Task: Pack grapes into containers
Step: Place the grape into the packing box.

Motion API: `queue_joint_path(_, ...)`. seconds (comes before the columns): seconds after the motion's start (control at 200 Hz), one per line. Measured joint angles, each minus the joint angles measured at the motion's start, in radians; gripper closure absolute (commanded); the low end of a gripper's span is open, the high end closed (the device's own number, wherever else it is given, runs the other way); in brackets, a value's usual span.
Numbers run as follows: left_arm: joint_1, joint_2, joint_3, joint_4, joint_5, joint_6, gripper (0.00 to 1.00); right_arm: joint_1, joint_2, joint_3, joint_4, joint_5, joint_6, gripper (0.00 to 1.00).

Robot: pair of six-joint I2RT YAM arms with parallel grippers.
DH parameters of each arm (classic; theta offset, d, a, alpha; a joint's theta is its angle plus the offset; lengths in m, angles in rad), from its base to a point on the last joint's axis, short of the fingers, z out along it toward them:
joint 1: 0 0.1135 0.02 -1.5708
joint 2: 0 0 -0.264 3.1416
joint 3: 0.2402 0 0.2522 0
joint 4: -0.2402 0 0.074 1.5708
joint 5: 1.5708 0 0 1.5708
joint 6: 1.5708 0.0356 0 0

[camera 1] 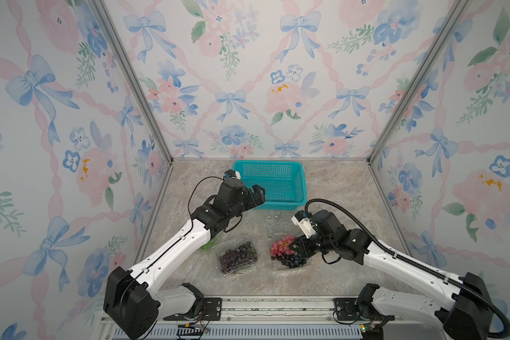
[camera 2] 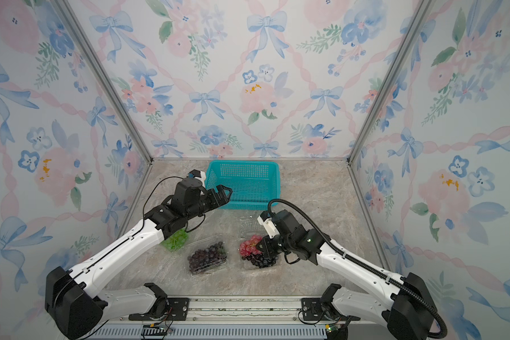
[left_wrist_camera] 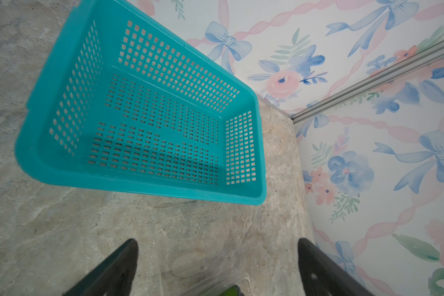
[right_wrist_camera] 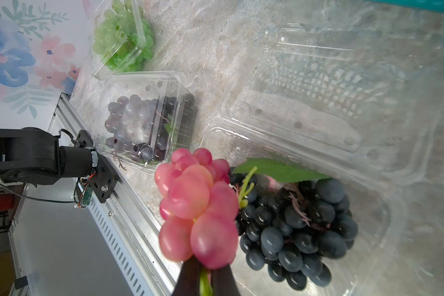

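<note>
Right fingers (right_wrist_camera: 205, 278) are pressed together on the green stem of the red bunch (right_wrist_camera: 198, 205). The bunch hangs free over the side of the open punnet (right_wrist_camera: 374, 256) that faces the surface's left edge. The punnet sits toward the front edge, right of middle, and already holds the blue-black bunch (right_wrist_camera: 300, 230). Its lid (right_wrist_camera: 318, 84) lies open toward the back edge.

Left fingers (left_wrist_camera: 217, 246) are spread wide and empty, just before the teal basket (left_wrist_camera: 49, 164) at the back edge.

Step in hand, as I judge it: seat the red bunch in this punnet.
- Carry it further over the tray, so no grape overhangs the rim.
- Move slowly, since the cluster looks likely to swing.
- Lower until the grapes rest, then let go.
- Leave the stem lying low, so the lid can close.
</note>
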Motion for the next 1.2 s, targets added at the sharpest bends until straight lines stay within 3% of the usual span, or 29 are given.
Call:
queue_joint_path(0.515,-0.047,0.014,-0.021,0.014,0.002,0.023,0.02,-0.014,0.072,-0.064,0.018,0.063,0.023,1.00)
queue_joint_path(0.62,-0.079,0.022,-0.029,0.016,0.005,0.039,0.06,-0.016,0.073,-0.064,0.006,0.094,0.024,0.89)
queue_joint_path(0.745,-0.139,0.022,-0.053,0.022,0.001,0.067,0.19,-0.017,0.074,-0.065,-0.017,0.125,0.026,0.79)
queue_joint_path(0.865,-0.200,0.021,-0.093,0.030,0.008,0.088,0.43,-0.018,0.063,-0.068,-0.044,0.146,0.024,0.69)
queue_joint_path(1.02,-0.271,0.029,-0.132,0.030,0.024,0.077,0.65,-0.024,0.025,-0.071,-0.072,0.162,0.032,0.56)
queue_joint_path(1.06,-0.290,0.040,-0.134,0.033,0.027,0.077,0.76,-0.026,0.014,-0.074,-0.077,0.164,0.033,0.55)
queue_joint_path(1.115,-0.315,0.065,-0.135,0.038,0.031,0.071,1.00,-0.030,-0.003,-0.081,-0.084,0.165,0.035,0.53)
queue_joint_path(1.2,-0.348,0.116,-0.135,0.046,0.041,0.076,1.00,-0.037,-0.034,-0.093,-0.098,0.169,0.037,0.53)
